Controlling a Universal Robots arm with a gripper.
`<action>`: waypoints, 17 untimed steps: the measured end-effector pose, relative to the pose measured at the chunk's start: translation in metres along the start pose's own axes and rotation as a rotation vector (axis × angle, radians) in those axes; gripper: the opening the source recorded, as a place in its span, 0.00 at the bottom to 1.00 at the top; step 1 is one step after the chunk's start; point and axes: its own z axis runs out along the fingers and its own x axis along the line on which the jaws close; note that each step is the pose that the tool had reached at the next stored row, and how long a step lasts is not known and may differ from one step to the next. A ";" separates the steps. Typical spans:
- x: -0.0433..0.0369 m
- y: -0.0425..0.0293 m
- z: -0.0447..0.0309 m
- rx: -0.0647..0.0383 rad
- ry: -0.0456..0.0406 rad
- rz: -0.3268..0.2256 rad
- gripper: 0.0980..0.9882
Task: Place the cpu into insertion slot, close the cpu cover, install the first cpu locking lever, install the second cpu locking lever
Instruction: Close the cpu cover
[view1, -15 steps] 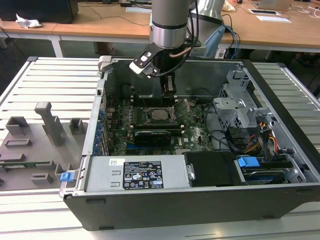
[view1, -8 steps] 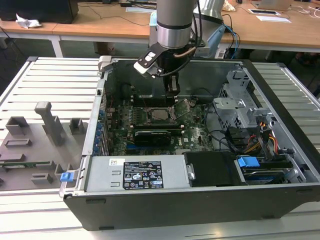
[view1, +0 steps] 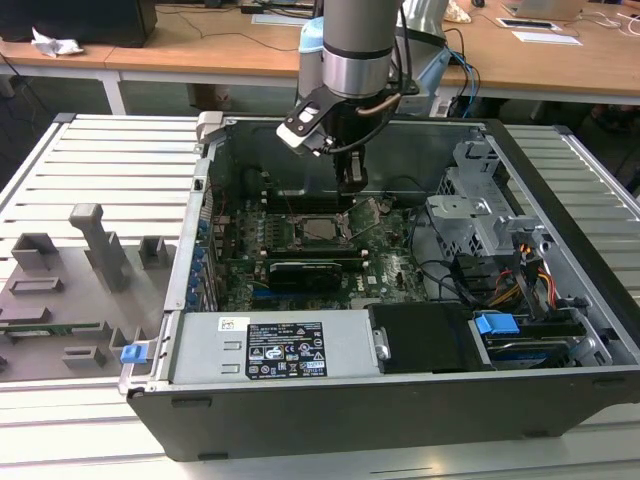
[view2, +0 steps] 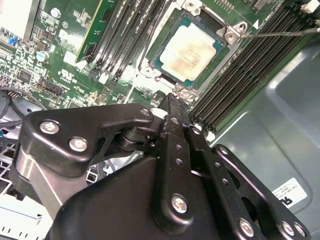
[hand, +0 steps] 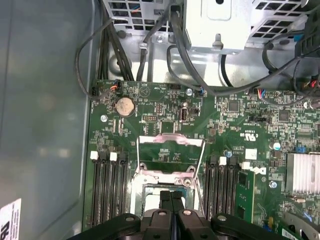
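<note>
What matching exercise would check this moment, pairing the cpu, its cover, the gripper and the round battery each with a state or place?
Things:
1. pale silver-grey square cpu
2. thin silver metal cpu cover frame
3. black gripper
4. round silver coin battery

States or places:
A. shut, close over the socket
B. set in the green board, beyond the raised frame
C. lying in the dark square insertion slot
D. tilted up, open

Pairs: 1-C, 2-D, 3-A, 4-B
</note>
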 end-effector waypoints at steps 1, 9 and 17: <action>-0.0001 0.0016 0.0001 0.000 0.0000 0.000 0.01; -0.0011 0.0240 0.0012 0.007 0.0003 0.000 0.01; -0.0017 0.0356 0.0018 0.009 0.0003 0.000 0.01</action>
